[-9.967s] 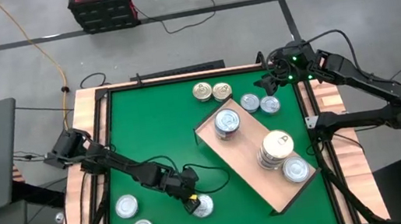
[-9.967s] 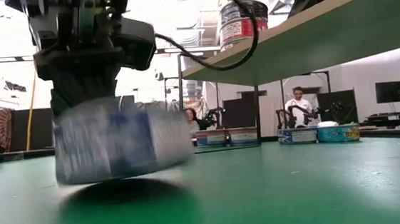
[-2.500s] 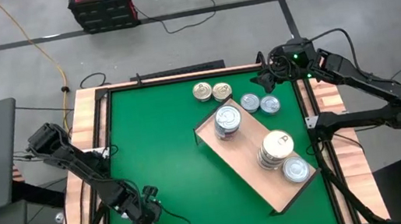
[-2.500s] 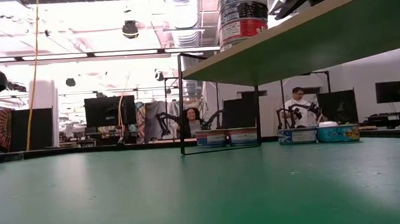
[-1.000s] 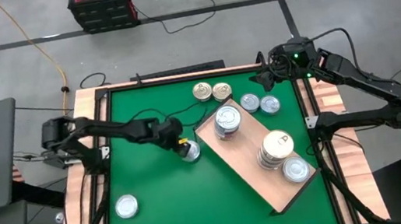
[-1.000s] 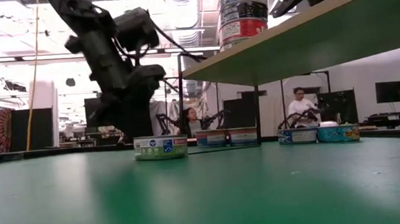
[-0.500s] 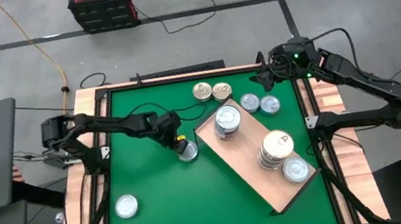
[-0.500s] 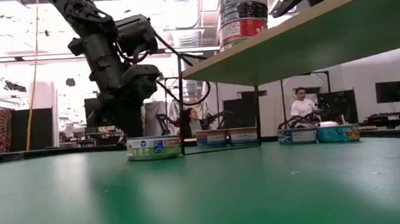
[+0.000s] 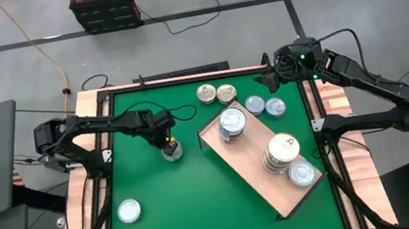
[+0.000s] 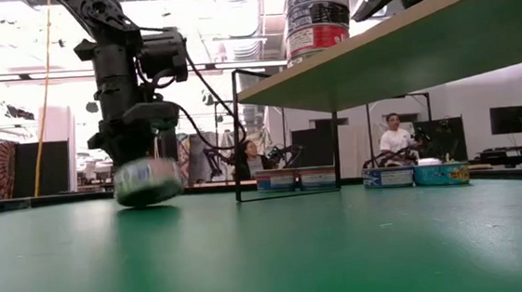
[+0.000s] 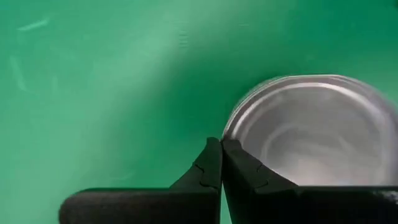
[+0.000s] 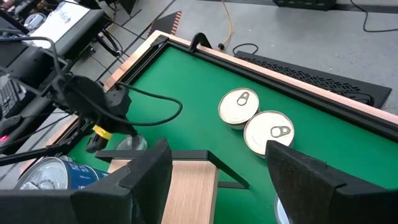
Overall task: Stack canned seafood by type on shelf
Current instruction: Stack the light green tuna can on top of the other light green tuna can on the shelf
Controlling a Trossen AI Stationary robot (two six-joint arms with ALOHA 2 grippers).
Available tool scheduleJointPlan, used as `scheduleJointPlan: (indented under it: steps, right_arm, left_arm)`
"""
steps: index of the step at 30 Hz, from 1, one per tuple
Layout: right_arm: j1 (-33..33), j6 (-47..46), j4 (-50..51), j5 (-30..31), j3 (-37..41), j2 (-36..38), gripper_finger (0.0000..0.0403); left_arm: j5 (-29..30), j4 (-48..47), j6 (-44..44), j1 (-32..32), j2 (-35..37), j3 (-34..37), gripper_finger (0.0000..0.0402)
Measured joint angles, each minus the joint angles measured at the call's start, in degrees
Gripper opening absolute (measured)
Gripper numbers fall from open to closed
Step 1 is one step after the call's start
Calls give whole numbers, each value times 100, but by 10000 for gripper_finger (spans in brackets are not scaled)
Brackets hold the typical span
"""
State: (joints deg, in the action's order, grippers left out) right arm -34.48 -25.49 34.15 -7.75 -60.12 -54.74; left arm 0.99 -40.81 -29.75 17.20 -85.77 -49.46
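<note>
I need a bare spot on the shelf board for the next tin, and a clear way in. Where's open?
The shelf is bare between the blue-label stack and the pale-label stack, and at its near corner below the single tin. The mat left of the board is open. It is crowded beyond the board's far end, around the four loose tins.

No words, brand names or numbers can be read anywhere in these pictures. The stacked tins (image 10: 316, 16) on the shelf (image 10: 402, 46) carry blue, white and red label bands, and the tins (image 10: 296, 179) standing on the counter (image 10: 270, 257) beyond the shelf's leg show bluish labels, but the print on all of them is too small to make out. The pull-tab lids (image 12: 240, 106) beside the shelf are bare metal with no lettering visible.
</note>
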Motion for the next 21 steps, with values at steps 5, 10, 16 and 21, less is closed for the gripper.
scheduleJointPlan:
  steps: [5,10,16,21]
  right_arm:
    - [0,-2,2,-2,0,0,281]
    - [0,-15,4,-13,0,0,281]
    - [0,117,-21,-119,0,0,281]
    - [2,138,-31,-122,0,1,281]
  left_arm:
    - [64,-356,299,379,-2,40,0]
    - [118,-541,585,686,489,25,0]
    - [259,-433,265,606,1497,22,6]
    - [103,-37,-405,-59,1703,12,43]
